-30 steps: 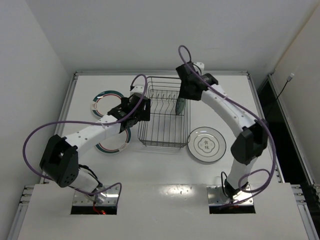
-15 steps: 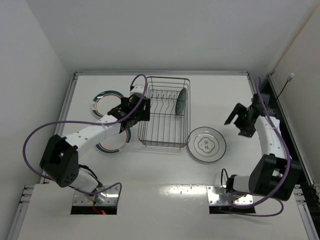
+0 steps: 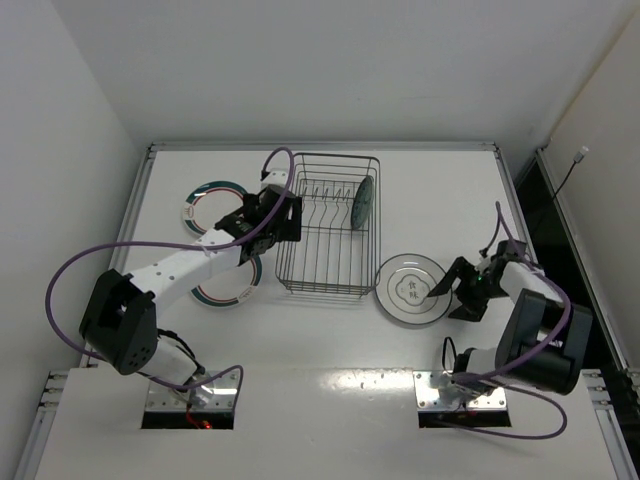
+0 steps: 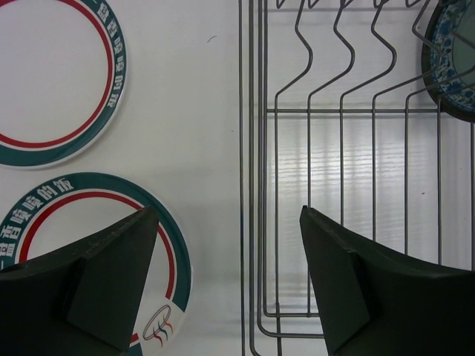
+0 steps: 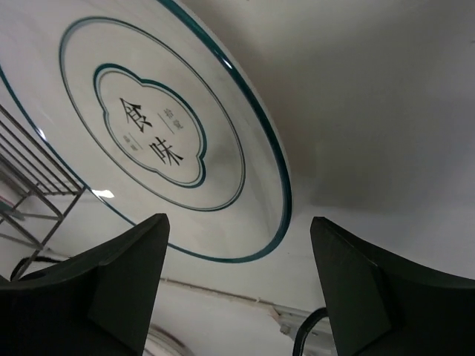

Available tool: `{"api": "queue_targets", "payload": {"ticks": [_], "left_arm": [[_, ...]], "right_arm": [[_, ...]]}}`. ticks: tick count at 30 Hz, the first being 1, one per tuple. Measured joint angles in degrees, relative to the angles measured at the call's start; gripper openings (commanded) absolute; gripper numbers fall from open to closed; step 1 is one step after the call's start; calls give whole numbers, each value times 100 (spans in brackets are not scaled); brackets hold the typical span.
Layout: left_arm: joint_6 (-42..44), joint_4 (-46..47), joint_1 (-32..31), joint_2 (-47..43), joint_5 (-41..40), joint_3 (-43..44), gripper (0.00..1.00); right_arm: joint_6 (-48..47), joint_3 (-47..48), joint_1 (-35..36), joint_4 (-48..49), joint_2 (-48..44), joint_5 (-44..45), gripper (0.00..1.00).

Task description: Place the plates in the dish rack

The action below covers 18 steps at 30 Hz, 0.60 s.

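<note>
- The right pincer (image 5: 236,221) is spread wide with the white-grey plate's rim between its fingers, not yet gripped. It sits low at the near-right edge of the white-grey plate (image 5: 148,133). Whether a finger touches the rim cannot be told.
- That plate lies flat on the tabletop (image 3: 450,190), just beside the near right corner of the dish rack (image 4: 252,148) and outside it.
- The left pincer (image 4: 230,219) also gapes and grips nothing. The rack's left wire wall runs between its two fingers.
- Its left finger hangs over the nearer ringed plate (image 4: 74,222), and its right finger hangs over the rack's wire floor.
- The second ringed plate (image 4: 44,81) lies flat just beyond the nearer one. Both are on the tabletop, left of the rack.
- The teal patterned plate (image 3: 362,200) stands on edge inside the rack, among the prongs at the far right end.
</note>
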Motion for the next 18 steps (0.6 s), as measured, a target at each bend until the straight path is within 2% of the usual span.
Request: {"api": "queue_targets", "payload": {"ticks": [6, 7, 8, 9, 10, 11, 13, 16, 18], "left_arm": [[0, 2, 0, -42, 7, 20, 75], [0, 0, 0, -48, 9, 20, 75], [0, 2, 0, -48, 11, 26, 75], [0, 4, 0, -48, 22, 28, 75], [0, 2, 0, -48, 26, 28, 75], [0, 2, 0, -48, 35, 28, 75], [0, 2, 0, -48, 42, 28, 75], [0, 0, 0, -48, 37, 28, 75], [0, 0, 0, -48, 35, 28, 75]], "right_arm": [[109, -133, 52, 407, 745, -402, 55], [116, -133, 61, 437, 782, -424, 46], [133, -133, 61, 468, 813, -446, 46], [157, -146, 63, 525, 831, -404, 30], [125, -153, 61, 577, 855, -398, 23], [133, -175, 68, 667, 883, -323, 5], [175, -179, 68, 772, 942, -404, 0], [205, -170, 81, 807, 846, -610, 0], [247, -90, 107, 601, 461, -470, 0]]}}
